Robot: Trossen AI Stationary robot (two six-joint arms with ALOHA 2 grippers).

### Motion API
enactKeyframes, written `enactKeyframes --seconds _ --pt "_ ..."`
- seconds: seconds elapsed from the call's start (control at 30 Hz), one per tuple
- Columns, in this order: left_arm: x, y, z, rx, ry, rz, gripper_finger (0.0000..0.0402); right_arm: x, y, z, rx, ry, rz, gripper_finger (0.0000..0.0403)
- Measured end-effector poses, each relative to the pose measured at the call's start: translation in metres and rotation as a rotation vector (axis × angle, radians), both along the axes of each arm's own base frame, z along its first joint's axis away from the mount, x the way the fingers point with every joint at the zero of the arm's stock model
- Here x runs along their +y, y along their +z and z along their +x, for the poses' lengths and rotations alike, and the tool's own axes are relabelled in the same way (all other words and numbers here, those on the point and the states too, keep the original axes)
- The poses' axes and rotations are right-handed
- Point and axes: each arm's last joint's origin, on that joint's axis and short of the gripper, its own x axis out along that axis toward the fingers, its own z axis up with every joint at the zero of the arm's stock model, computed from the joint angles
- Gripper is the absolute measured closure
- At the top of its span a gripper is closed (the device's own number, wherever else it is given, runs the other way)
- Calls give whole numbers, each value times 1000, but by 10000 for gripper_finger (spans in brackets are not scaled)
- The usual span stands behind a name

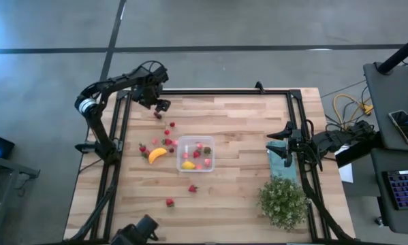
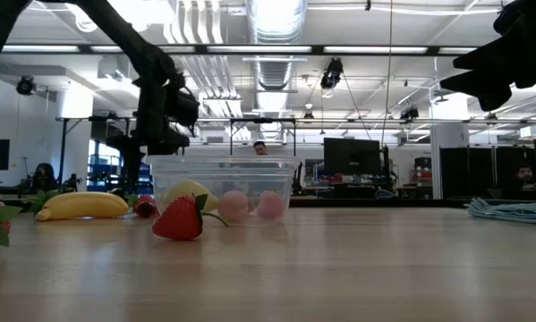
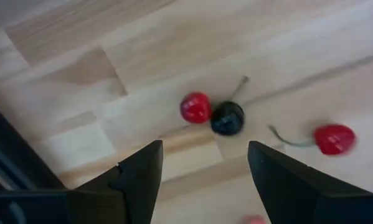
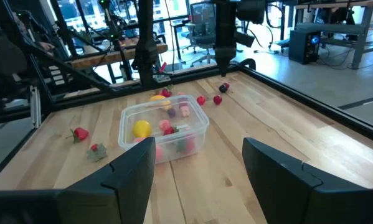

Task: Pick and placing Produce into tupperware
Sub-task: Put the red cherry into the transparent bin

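At the table's far left, the left gripper [image 1: 161, 105] hovers with jaws released and empty over a red cherry [image 3: 195, 107] touching a dark cherry [image 3: 227, 118], seemingly lining up a pick. Only its wrist view shows that pair clearly. Nearby lie scattered berries and the banana [image 1: 157, 154], just beside the tupperware [image 1: 195, 154], which sits mid-table already holding a lemon [image 1: 188, 165] and pink pieces. The low view shows a strawberry [image 2: 180, 219] in front of the box. At right, the right gripper [image 1: 280, 136] waits, jaws released, above the teal cloth [image 1: 280, 163].
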Motion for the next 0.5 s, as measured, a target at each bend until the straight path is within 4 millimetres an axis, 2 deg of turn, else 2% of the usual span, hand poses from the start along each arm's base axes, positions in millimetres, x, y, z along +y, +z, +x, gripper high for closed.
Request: enactKeyframes --seconds 0.2,0.5 --pt "5 -25 1 4 6 -3 180 0 0 0 0 -1 0 170" --pt "11 -46 5 46 0 -26 180 0 0 0 0 0 0 170"
